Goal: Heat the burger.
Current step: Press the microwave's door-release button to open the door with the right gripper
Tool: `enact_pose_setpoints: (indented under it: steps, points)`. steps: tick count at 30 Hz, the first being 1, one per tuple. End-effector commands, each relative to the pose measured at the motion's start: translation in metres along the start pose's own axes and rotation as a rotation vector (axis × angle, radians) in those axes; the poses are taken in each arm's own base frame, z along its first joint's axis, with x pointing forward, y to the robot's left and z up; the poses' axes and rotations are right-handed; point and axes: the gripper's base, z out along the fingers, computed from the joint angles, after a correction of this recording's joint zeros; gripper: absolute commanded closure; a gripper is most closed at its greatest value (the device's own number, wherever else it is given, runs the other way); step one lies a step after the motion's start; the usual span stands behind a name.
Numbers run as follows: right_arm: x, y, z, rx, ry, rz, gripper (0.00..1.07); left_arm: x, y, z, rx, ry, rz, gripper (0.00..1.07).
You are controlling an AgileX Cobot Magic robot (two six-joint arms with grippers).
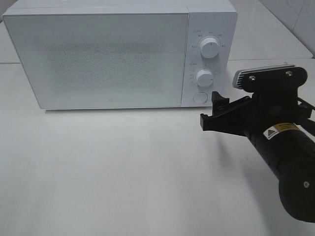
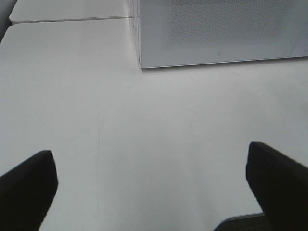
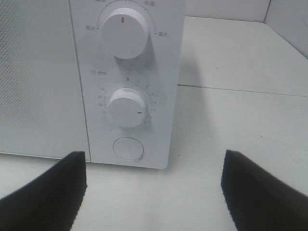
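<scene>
The burger is out of view in every frame. A white microwave (image 1: 98, 54) stands at the back of the table with its door shut. My right gripper (image 1: 210, 110) hovers open just in front of the control panel, with nothing between its fingers. In the right wrist view, the right gripper (image 3: 154, 192) faces the lower knob (image 3: 127, 107) and the round button (image 3: 127, 148). The left gripper (image 2: 154, 187) is open and empty above bare tabletop. It faces the microwave's (image 2: 216, 33) front lower corner and does not show in the exterior high view.
The panel carries an upper knob (image 1: 210, 47), a lower knob (image 1: 204, 77) and a round button (image 1: 199, 97). The white table (image 1: 123, 172) stretches in front of the microwave. A seam to a second table (image 2: 72, 19) runs behind it.
</scene>
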Motion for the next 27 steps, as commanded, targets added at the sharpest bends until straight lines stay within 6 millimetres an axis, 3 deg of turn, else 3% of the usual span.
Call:
enact_pose_setpoints:
  steps: [1, 9, 17, 19, 22, 23, 25, 27]
  points:
    - [-0.0022, 0.0097, 0.0038, -0.013, -0.030, -0.014, 0.32, 0.0000, -0.0005, 0.0001, 0.001, -0.016, -0.004, 0.07]
    - [-0.0001, 0.0120, 0.0052, -0.019, -0.021, 0.079, 0.32, 0.0000, -0.0005, 0.0001, 0.001, -0.016, -0.004, 0.07]
    - [0.0016, 0.0127, 0.0052, -0.026, 0.001, 0.350, 0.32, 0.0000, -0.0005, 0.0001, 0.001, -0.016, -0.004, 0.07]
    - [0.0016, 0.0127, 0.0052, -0.026, 0.004, 0.582, 0.32, 0.0000, -0.0005, 0.0001, 0.001, -0.016, -0.004, 0.07]
    - [0.0016, 0.0127, 0.0052, -0.026, 0.005, 0.632, 0.32, 0.0000, -0.0005, 0.0001, 0.001, -0.016, -0.004, 0.07]
    - [0.0020, 0.0129, 0.0052, -0.026, 0.012, 0.753, 0.33, 0.0000, -0.0005, 0.0001, 0.001, -0.016, -0.004, 0.07]
    - [0.0024, 0.0130, 0.0052, -0.025, 0.017, 0.802, 0.34, 0.0000, -0.0005, 0.0001, 0.001, -0.016, -0.004, 0.07]
    - [0.0055, 0.0141, 0.0051, -0.015, 0.058, 1.075, 0.37, 0.0000, -0.0005, 0.0001, 0.001, -0.016, -0.004, 0.07]
